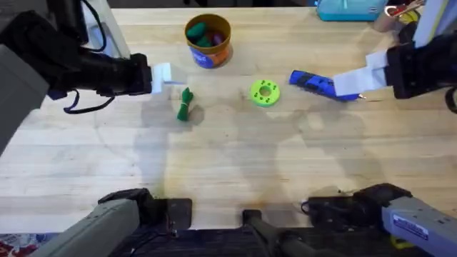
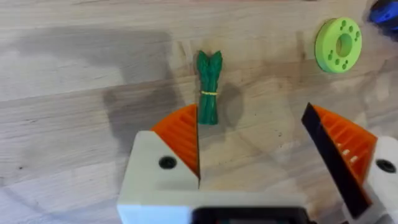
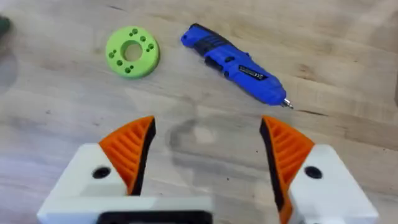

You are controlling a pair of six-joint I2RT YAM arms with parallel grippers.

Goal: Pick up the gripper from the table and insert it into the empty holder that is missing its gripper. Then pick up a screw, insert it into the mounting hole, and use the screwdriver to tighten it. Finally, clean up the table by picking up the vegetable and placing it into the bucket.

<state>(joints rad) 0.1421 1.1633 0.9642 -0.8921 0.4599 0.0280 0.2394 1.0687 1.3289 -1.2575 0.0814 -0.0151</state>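
The dark green vegetable [image 1: 186, 105] lies on the table [image 1: 228, 164] left of centre. My left gripper [image 1: 170, 77] hovers just beyond it, open; in the left wrist view the vegetable [image 2: 209, 87] lies ahead of the gap in the left gripper [image 2: 255, 152], nothing held. The blue screwdriver [image 1: 314, 83] lies at the right, and my right gripper [image 1: 348, 86] stands open over its right end. In the right wrist view the screwdriver [image 3: 233, 62] lies ahead of the right gripper [image 3: 208, 155]. The orange bucket [image 1: 208, 41] stands at the back. The loose gripper, holder and screw are out of view.
A bright green disc with holes [image 1: 265, 93] lies between the vegetable and the screwdriver, and is seen as the disc [image 2: 337, 45] and the disc [image 3: 132, 51] from the wrists. The bucket holds green and dark items. A teal box [image 1: 346, 8] sits at the back right edge.
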